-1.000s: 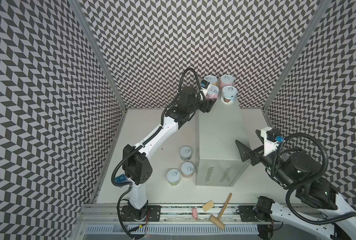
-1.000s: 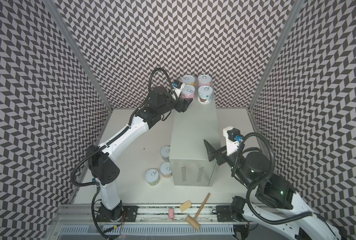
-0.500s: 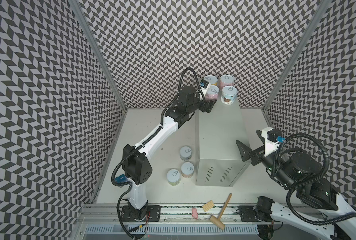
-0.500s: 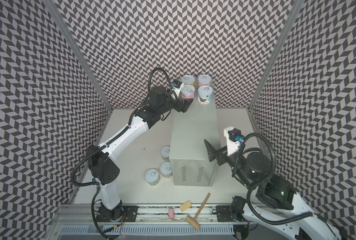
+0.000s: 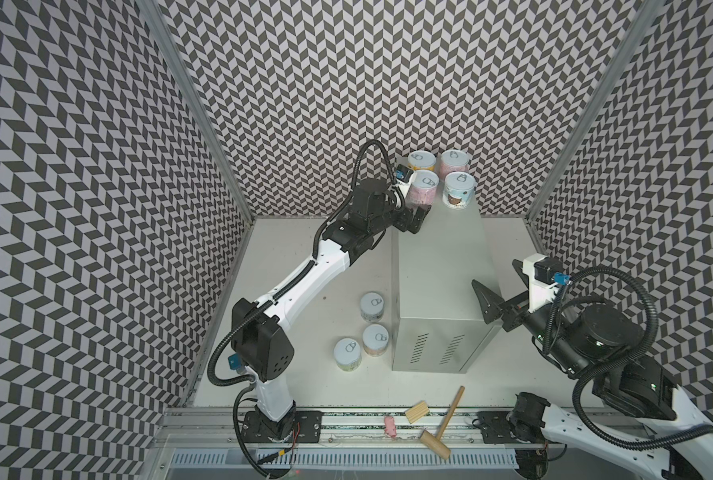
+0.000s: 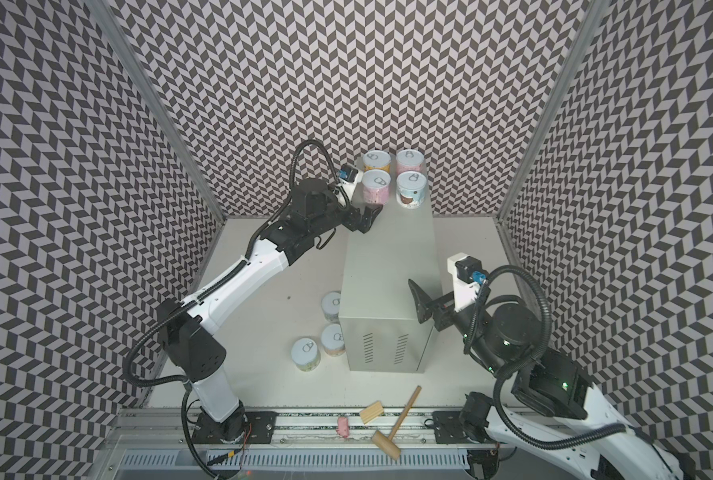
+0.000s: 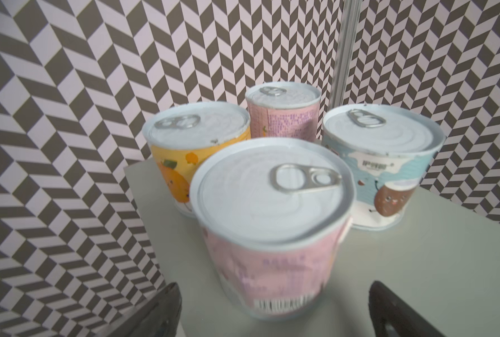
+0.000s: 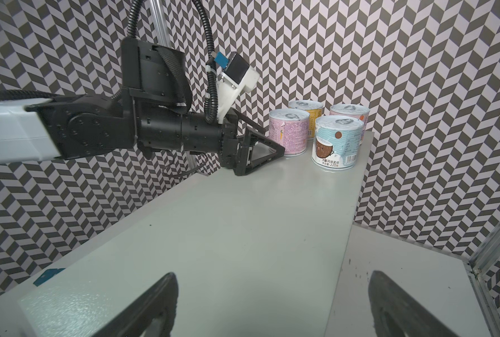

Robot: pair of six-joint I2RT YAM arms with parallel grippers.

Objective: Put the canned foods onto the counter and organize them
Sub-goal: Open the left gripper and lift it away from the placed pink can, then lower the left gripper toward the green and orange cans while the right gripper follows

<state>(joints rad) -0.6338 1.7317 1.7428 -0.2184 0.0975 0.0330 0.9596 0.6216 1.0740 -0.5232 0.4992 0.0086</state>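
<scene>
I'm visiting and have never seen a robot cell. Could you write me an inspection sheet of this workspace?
Surface: white tabletop; counter stands on it.
Job's things: yellow can, back pink can, front pink can, light blue can at the counter's far end; three cans on the tabletop beside it.
Clutter: wooden mallet, wooden block, small pink object at the front edge.
Grippers: left gripper open, clear of the front pink can; right gripper open, empty, by the counter's near end.
Cables: black hoses loop along both arms.
Surroundings: chevron-patterned walls.

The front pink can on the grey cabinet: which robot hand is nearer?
Left. The left hand sits open right beside that front pink-labelled can; the right hand hangs at the grey metal cabinet's opposite end.
</scene>
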